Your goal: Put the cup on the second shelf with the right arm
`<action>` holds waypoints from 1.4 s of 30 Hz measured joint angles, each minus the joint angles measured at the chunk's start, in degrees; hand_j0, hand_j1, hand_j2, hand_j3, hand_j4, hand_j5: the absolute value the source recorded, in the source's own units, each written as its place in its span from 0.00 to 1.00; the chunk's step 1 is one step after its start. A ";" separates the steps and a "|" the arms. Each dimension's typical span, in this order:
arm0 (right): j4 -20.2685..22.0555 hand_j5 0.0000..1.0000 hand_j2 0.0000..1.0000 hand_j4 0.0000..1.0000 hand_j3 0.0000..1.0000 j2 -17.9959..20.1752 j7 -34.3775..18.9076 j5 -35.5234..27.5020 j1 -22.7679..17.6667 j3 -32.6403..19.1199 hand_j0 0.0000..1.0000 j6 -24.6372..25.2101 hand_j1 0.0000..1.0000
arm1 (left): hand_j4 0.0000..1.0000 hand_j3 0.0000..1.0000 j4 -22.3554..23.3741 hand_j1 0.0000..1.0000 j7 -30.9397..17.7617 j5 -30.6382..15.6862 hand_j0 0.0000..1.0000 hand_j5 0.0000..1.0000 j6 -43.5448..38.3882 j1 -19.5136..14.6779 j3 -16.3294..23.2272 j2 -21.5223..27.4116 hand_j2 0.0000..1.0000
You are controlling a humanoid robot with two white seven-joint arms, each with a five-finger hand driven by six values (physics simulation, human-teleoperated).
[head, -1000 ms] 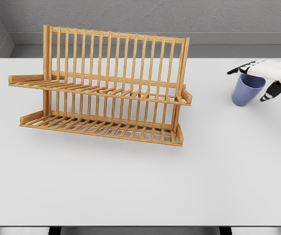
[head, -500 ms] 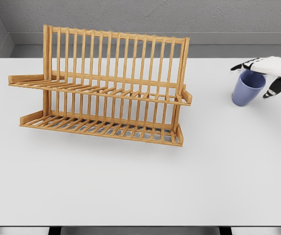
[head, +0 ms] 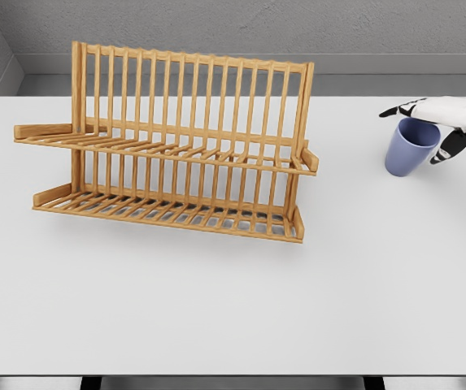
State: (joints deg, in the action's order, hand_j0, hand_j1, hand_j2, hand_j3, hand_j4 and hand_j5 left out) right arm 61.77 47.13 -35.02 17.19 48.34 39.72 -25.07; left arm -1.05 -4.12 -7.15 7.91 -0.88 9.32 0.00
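A blue cup [head: 410, 151] stands slightly tilted on the white table [head: 233, 301] at the far right. My right hand [head: 429, 122] comes in from the right edge and hovers over the cup's rim. Its fingers [head: 399, 109] reach past the far side of the rim and the thumb [head: 450, 145] hangs down on the right side. The hand is spread and I see no firm grip on the cup. The wooden two-tier rack [head: 167, 146] stands at the left centre; its upper shelf [head: 159, 150] is bare. My left arm is out of view.
The rack's lower shelf [head: 167, 213] holds nothing. A grey wall runs along the table's far edge. About a hand's width of table separates the rack's right end [head: 307, 158] from the cup.
The right hand has shifted only slightly over the cup's rim. The cup has stayed in place.
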 measured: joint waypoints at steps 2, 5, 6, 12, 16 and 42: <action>-0.37 1.00 1.00 1.00 1.00 -0.04 0.00 0.03 0.00 0.03 1.00 0.00 1.00 | 1.00 1.00 0.00 1.00 0.00 -0.01 1.00 1.00 0.00 0.00 0.00 0.00 1.00; -0.66 1.00 1.00 1.00 1.00 -0.07 0.00 0.03 -0.09 0.05 1.00 -0.01 1.00 | 1.00 1.00 0.00 1.00 0.00 0.01 1.00 1.00 0.00 0.00 0.00 0.00 1.00; -0.74 1.00 1.00 1.00 1.00 -0.07 0.00 0.03 -0.09 0.05 1.00 0.00 1.00 | 1.00 1.00 0.00 1.00 0.00 0.01 1.00 1.00 0.00 0.00 0.00 0.00 1.00; -1.00 0.85 0.85 0.85 0.85 -0.08 0.00 0.07 -0.09 0.66 0.85 0.00 0.85 | 1.00 1.00 0.00 1.00 0.00 0.00 1.00 1.00 0.00 0.00 0.00 0.00 1.00; -0.97 0.75 0.75 0.75 0.75 -0.04 0.06 -0.01 -0.09 0.88 0.75 -0.04 0.75 | 1.00 1.00 0.00 1.00 0.00 0.00 1.00 1.00 0.00 0.00 0.00 0.00 1.00; -0.21 0.64 0.64 0.64 0.64 0.16 0.00 0.18 0.79 1.04 0.64 -0.54 0.64 | 1.00 1.00 0.00 1.00 0.00 -0.01 1.00 1.00 0.01 0.00 0.00 0.00 1.00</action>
State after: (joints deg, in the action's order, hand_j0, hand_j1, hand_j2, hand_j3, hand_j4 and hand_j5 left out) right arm 61.56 47.29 -35.02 17.37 49.13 40.77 -25.61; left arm -1.05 -4.12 -7.16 7.91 -0.88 9.32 0.00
